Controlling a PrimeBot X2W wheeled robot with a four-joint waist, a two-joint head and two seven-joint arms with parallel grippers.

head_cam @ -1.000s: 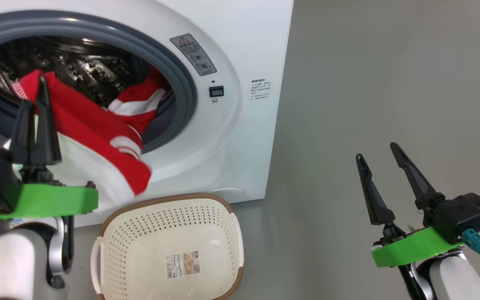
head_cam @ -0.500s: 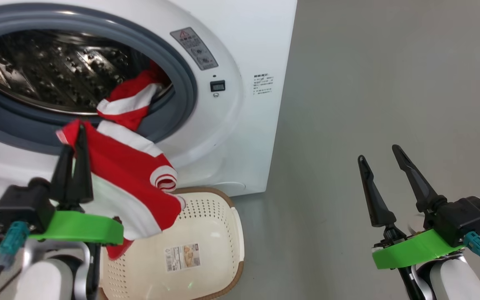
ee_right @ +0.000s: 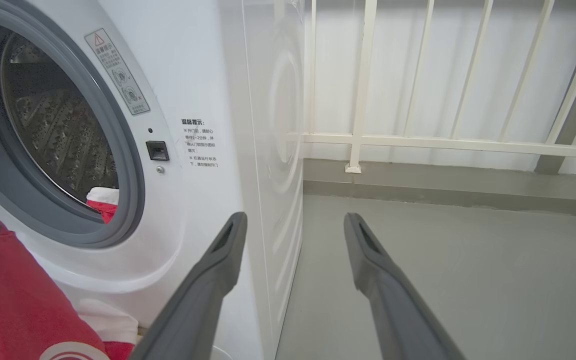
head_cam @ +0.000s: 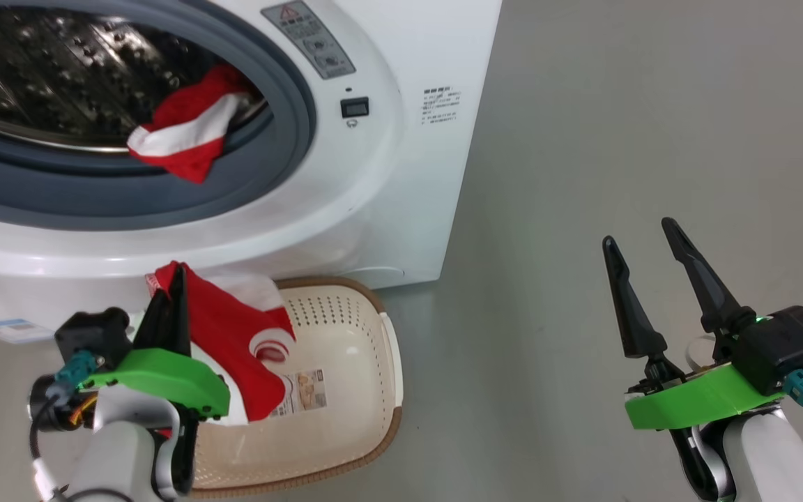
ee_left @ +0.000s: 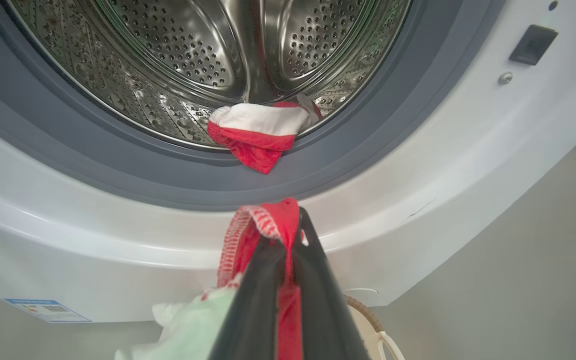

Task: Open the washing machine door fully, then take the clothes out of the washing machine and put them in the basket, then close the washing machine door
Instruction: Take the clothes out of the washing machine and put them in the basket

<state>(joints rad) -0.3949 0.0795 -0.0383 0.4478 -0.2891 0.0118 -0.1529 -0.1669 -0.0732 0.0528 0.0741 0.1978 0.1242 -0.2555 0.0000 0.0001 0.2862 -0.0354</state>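
The white washing machine (head_cam: 401, 174) stands with its grey-ringed mouth uncovered; its door is out of view. My left gripper (head_cam: 173, 279) is shut on a red garment with white trim (head_cam: 234, 341), which hangs down into the left side of the cream basket (head_cam: 366, 390) on the floor in front of the machine. The same garment (ee_left: 273, 225) shows pinched between my left fingers (ee_left: 313, 280). A second red and white piece (head_cam: 182, 132) lies on the drum's lower lip, also seen as cloth (ee_left: 258, 130). My right gripper (head_cam: 642, 233) hovers open over the floor, well right of the machine.
Bare grey floor (head_cam: 617, 139) spreads to the right of the machine. A white railing (ee_right: 418, 140) runs along the wall behind it. A blue label (head_cam: 1, 328) sits low on the machine's front.
My left gripper has drawn the red garment out of the drum and lowered it into the basket. One piece stayed behind on the drum lip. The right gripper stayed put.
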